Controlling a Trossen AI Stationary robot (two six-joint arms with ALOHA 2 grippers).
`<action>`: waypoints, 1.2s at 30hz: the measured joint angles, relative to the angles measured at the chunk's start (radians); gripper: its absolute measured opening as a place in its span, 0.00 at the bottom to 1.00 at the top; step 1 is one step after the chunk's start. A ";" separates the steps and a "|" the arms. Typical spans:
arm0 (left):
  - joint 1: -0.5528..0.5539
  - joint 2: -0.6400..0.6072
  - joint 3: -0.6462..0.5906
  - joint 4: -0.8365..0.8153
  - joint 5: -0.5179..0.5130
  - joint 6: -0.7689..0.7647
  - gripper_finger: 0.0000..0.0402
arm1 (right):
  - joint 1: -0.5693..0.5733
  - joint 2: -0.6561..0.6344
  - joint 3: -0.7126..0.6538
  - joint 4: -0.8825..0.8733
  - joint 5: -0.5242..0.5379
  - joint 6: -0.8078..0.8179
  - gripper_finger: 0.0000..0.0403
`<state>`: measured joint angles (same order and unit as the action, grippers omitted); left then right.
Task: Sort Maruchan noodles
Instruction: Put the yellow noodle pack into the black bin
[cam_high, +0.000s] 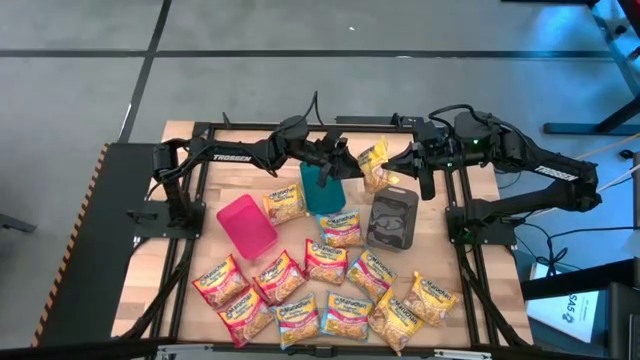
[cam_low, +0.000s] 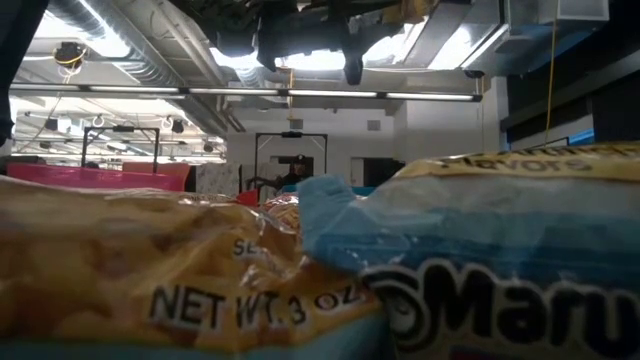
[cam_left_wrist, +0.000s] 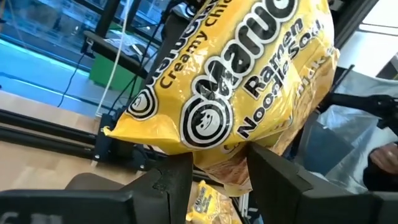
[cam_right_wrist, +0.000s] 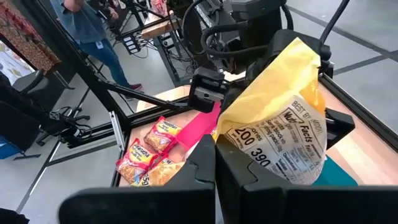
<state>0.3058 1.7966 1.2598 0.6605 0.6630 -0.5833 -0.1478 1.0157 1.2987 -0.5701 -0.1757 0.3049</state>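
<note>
Right claw on crinkly yellow noodle packet

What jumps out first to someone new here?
A yellow noodle packet held in mid-air between both arms, above the back of the table: the right gripper is pinched shut on it, the left gripper open around its edge. Below, packets litter the table's front, behind them pink, teal and grey bins.

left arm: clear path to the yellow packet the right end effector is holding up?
Likely yes. The yellow packet hangs in the shut right end effector, and the left end effector stands open right beside it, nothing between them.
</note>
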 joint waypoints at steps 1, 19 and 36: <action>0.000 0.000 0.000 -0.001 0.003 0.008 0.35 | 0.000 0.000 0.000 0.000 0.000 0.000 0.00; -0.005 0.000 0.002 -0.057 0.011 0.071 0.08 | -0.001 -0.001 0.001 -0.090 0.031 0.006 0.00; -0.005 0.001 0.002 -0.156 -0.045 0.122 0.12 | 0.000 0.037 0.002 -0.248 0.086 0.062 0.00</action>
<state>0.3008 1.7973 1.2613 0.5044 0.6185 -0.4608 -0.1478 1.0527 1.3003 -0.8181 -0.0896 0.3665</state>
